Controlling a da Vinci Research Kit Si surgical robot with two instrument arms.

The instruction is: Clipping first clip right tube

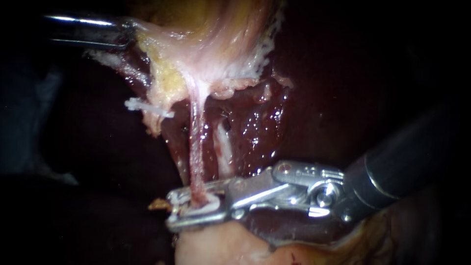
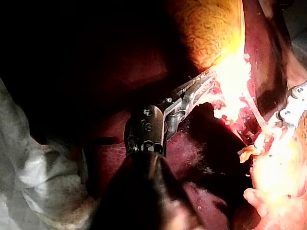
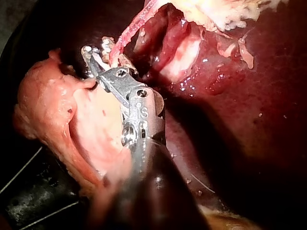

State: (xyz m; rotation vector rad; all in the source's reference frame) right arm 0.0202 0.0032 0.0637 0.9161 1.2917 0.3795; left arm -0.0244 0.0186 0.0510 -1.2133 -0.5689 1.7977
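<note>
The tool of my right instrument (image 1: 172, 211) lay low in the endoscope view. Its two metal jaws stood apart, one on each side of the thin pink tube (image 1: 195, 142). A gap showed between them, and I judged that they had not yet pinched it.

The tube ran as one taut strand from the pale yellow-pink gallbladder tissue (image 1: 206, 54) down into that gap, in front of the wet dark red liver (image 1: 255, 127). Just beside it, on the side my shaft came from, lay a shorter whitish strand (image 1: 224, 147), outside the jaws. I could not tell which of the two the task meant.

My left instrument (image 1: 125, 33) met the pale tissue at its far upper edge, with its tip buried there. Whether it gripped I could not tell.

I judged the tube to be soft, very light and slick with fluid, with no stiffness of its own; only the stretch held it straight. So thin a strand looked fragile to me. A sideways drag or a twist of the tool could have torn it or pulled it from the ragged pale fringe above.

The place to take it was the bare lower stretch where my jaws already sat. That spot was clear of the fringe and of the pale pink lump of tissue (image 1: 216, 245) just under the tool. The jaws needed to sit square across the tube with its whole width inside them, and to close without pulling.
</note>
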